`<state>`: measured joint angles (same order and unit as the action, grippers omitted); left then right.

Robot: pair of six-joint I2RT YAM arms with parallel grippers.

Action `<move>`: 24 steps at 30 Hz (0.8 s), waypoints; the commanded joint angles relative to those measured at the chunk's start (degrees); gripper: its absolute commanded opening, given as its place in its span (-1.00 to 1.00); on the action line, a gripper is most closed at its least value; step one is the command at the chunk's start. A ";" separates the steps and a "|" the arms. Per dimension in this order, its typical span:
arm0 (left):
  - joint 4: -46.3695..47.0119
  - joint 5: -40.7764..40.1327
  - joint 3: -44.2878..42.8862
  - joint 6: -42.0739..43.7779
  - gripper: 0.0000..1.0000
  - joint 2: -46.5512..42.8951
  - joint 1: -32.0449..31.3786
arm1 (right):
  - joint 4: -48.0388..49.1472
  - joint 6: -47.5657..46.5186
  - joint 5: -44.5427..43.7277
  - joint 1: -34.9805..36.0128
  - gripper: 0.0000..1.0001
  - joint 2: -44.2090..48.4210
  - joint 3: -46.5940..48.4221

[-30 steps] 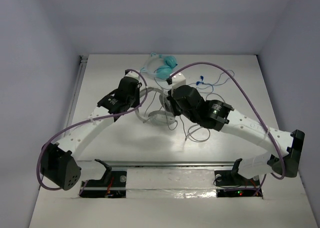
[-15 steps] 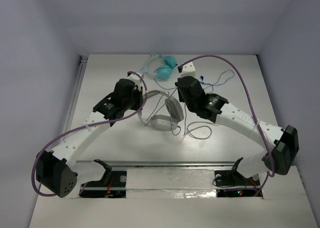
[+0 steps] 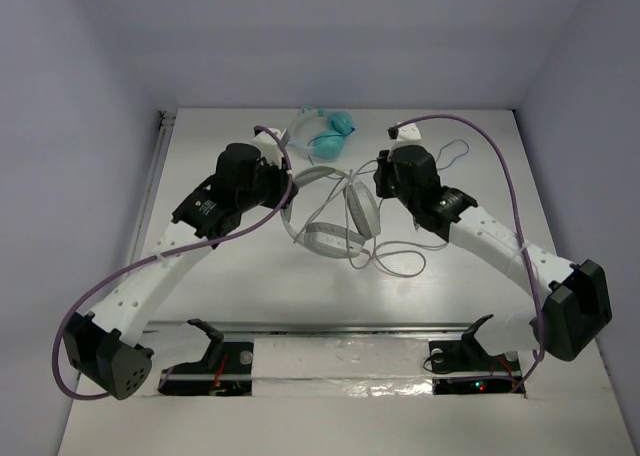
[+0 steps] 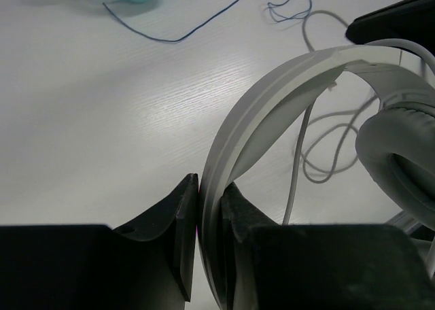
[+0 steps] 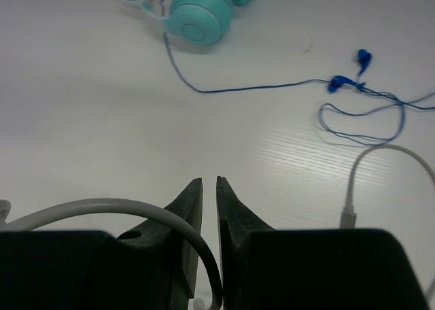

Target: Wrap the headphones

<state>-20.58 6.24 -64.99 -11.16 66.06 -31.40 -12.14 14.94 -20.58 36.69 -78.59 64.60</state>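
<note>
Headphones [image 3: 358, 214]: mid-worktop [image 3: 270, 286], between both arms. Left claw [image 4: 209, 184]: clamped tight on the headband. Right claw [image 5: 209, 182]: narrowed to a slit, cable [image 5: 102, 204] running into its gap, seemingly pinched.

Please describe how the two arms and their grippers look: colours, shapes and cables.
The left arm and the right arm have white links with rows of small holes and black joint housings. A purple cable loops loosely along each arm. The left gripper and the right gripper have two black, wedge-shaped fingers each.
</note>
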 commanded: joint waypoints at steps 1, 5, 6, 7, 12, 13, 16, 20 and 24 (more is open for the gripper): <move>3.26 5.18 -4.44 -2.64 -1.00 -2.43 0.20 | 11.41 3.51 14.03 -1.53 -0.59 3.00 -3.94; 3.09 9.75 -7.25 -3.26 -1.00 -1.55 0.20 | 20.46 6.85 27.33 -4.34 -0.48 4.93 -10.10; 3.18 11.76 -8.21 -3.52 -1.00 -1.29 0.20 | 21.10 7.55 28.74 -4.95 -0.48 5.20 -11.06; 3.44 12.65 -8.57 -3.78 -1.00 -1.29 0.20 | 22.85 7.82 31.36 -4.96 -0.47 5.37 -11.68; 4.14 13.27 -13.04 -5.97 -1.00 -1.73 0.72 | 30.76 10.80 37.54 -4.96 -0.31 7.13 -18.00; 4.14 13.62 -13.75 -6.24 -1.00 -1.47 1.33 | 34.34 11.42 38.50 -4.96 -0.30 6.87 -19.32; 3.97 15.03 -16.65 -7.21 -1.00 0.20 1.95 | 38.14 13.27 40.08 -4.96 -0.22 4.77 -22.67; 4.49 15.64 -19.73 -9.58 -1.00 1.44 5.02 | 41.76 15.29 40.09 -4.96 -0.20 2.22 -25.83; 8.01 20.48 -20.00 -13.62 -1.00 2.05 8.72 | 43.78 16.44 40.09 -4.96 -0.17 -0.60 -27.51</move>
<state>-19.38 22.00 -81.80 -18.44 68.23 -24.56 24.36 29.67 18.09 31.92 -77.69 37.47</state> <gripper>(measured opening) 0.127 0.411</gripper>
